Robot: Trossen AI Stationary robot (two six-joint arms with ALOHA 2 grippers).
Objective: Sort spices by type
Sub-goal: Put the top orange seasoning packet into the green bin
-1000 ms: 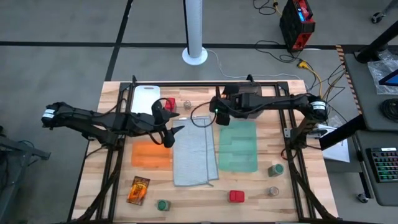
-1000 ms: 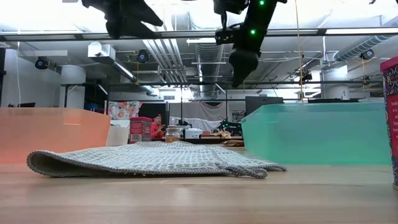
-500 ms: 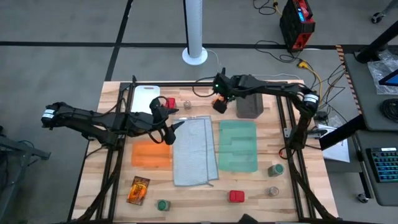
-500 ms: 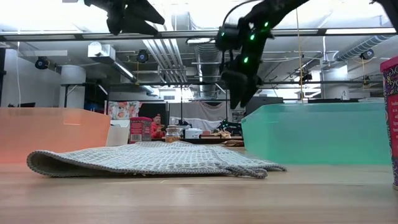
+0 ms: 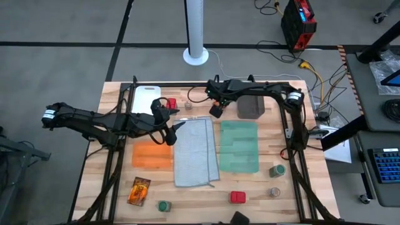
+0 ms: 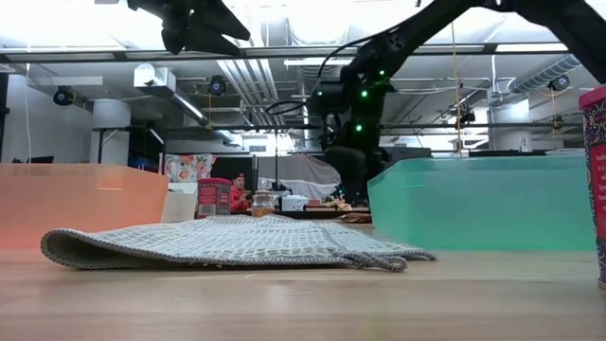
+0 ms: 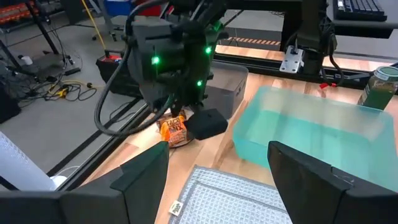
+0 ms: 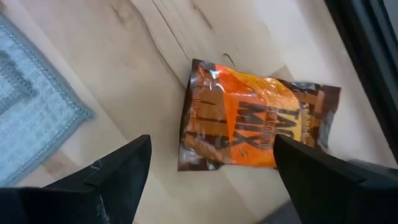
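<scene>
My right gripper point(image 5: 214, 110) point(image 8: 211, 143) is open near the table's far edge, close over a shiny orange-brown packet point(image 8: 258, 134) point(image 7: 174, 130) that lies flat on the wood, with a finger on either side of it. My left gripper point(image 5: 175, 128) point(image 7: 217, 149) hangs open above the far left corner of the grey cloth point(image 5: 195, 152). A red box point(image 5: 171, 104) and a shaker point(image 5: 188, 105) stand at the far edge. Along the near edge are a second packet point(image 5: 139, 190), a green-topped jar point(image 5: 163, 205), a red box point(image 5: 237, 197), a shaker point(image 5: 275, 192) and another jar point(image 5: 277, 170).
Orange bin point(image 5: 152, 154), grey cloth and green bin point(image 5: 239, 145) lie side by side across the middle. A dark grey bin point(image 5: 251, 107) sits just right of my right gripper, and a white board point(image 5: 147, 99) at the far left. Black frame rails run along the table's sides.
My right gripper has swung from above the green bin's far edge toward the table's far edge and a little left, coming down close over the orange-brown packet.
</scene>
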